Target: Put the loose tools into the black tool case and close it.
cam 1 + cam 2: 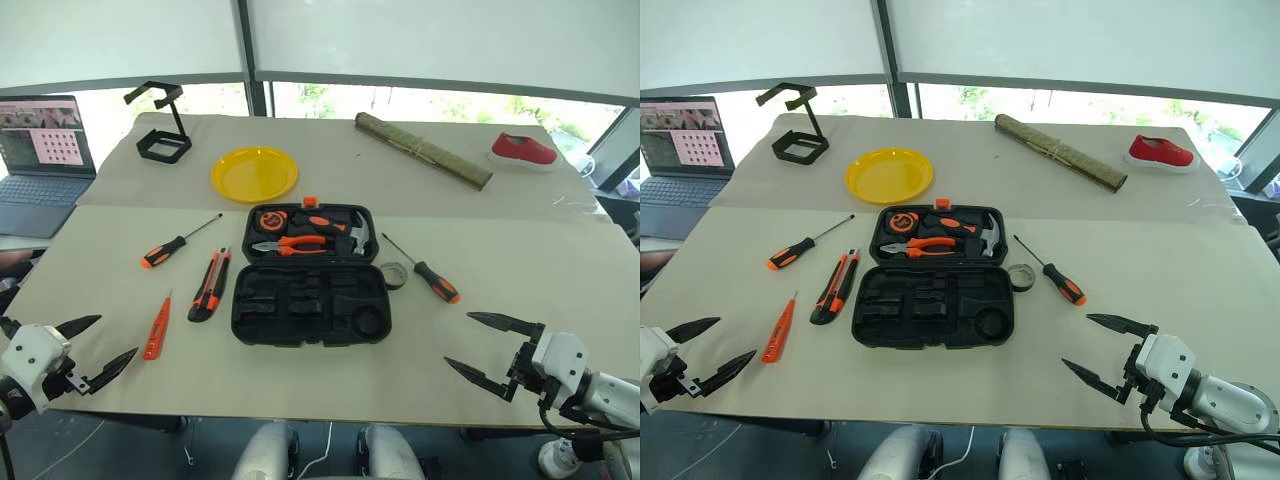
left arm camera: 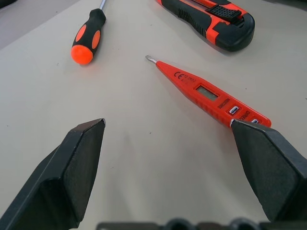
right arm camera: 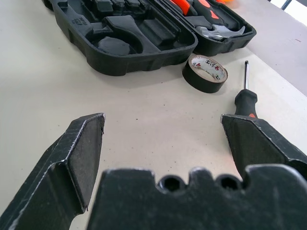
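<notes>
Both grippers sit at the table's (image 1: 560,250) near edge, spread wide, holding nothing: left gripper (image 1: 98,348) at the left corner, right gripper (image 1: 492,348) toward the right. Bare table between them, up to the case (image 1: 308,304), except for the tester pen. Case lies open mid-table, near half empty recesses, far half holding pliers (image 1: 290,243) and hammer (image 1: 357,235).

Loose count:
- 2 screwdrivers: one (image 1: 175,243) left of case, one (image 1: 428,272) right.
- 1 knife (image 1: 209,285), just left of case.
- 1 tester pen (image 1: 156,327), nearest left gripper.
- 1 tape roll (image 1: 393,275), touching the case's right side.

Far half: 1 yellow plate (image 1: 254,174), 1 wire stand (image 1: 163,127), 1 rolled mat (image 1: 423,150), 1 red shoe (image 1: 522,150). Laptop (image 1: 42,160) off the left edge.
</notes>
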Available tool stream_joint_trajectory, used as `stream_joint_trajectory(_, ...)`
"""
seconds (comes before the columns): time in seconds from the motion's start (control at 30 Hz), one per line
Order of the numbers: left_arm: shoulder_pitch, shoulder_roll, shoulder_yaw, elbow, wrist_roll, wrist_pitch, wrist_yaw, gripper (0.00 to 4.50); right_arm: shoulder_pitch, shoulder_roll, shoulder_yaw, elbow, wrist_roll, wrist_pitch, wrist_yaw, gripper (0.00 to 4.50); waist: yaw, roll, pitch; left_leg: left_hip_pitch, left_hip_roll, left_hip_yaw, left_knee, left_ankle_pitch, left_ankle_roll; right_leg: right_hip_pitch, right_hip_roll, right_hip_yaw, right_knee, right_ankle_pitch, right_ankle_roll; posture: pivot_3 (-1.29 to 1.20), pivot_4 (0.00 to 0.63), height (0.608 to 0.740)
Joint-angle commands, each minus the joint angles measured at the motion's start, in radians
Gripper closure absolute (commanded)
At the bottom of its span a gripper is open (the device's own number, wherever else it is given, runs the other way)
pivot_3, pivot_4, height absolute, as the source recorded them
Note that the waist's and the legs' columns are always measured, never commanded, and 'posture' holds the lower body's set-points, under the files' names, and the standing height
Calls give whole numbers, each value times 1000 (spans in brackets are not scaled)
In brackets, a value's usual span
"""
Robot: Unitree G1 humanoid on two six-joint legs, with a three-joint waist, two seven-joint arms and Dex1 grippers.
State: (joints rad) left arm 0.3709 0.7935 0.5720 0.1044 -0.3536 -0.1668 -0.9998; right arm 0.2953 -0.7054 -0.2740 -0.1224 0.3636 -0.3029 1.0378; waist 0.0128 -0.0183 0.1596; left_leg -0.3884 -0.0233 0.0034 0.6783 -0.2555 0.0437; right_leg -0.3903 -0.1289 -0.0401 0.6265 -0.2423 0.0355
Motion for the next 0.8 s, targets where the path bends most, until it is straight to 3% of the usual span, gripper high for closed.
stream_joint_trajectory(0.03,21,1,75,-19,-71,79,18,0,-65,45,41,-59,80,2,6,23,0,0,0,0,0,0,0,0,0,0,0,0,0,0,0,0,150,740)
stream_joint_trajectory(0.13,99,-74,179,-54,-228,281,84,0,-188,167,146,-173,202,39,-18,23,-27,-4,2,0,6,1,0,-1,-2,-2,3,1,-1,2,-3,0,150,740)
stream_joint_trajectory(0.33,122,-160,232,-94,-278,414,217,0,-272,268,194,-213,198,12,-45,23,-3,-6,2,-1,6,1,0,-3,-5,-11,9,1,2,2,-5,0,150,740)
stream_joint_trajectory(0.53,-27,-47,259,-77,-409,666,268,0,-278,296,195,-174,179,-16,-32,23,18,-7,2,-2,5,0,1,-3,-5,-11,9,1,2,3,-5,0,150,740)
stream_joint_trajectory(0.67,-243,86,117,-33,-361,765,281,0,-267,293,196,-147,165,-44,-21,23,24,-7,2,-1,5,0,1,-2,-6,-11,14,1,3,4,-7,0,150,740)
stream_joint_trajectory(0.8,-573,197,-175,170,-187,799,246,0,-258,292,203,-129,155,-63,-16,23,15,-7,2,0,3,2,1,-1,-7,-12,17,3,4,5,-7,0,150,740)
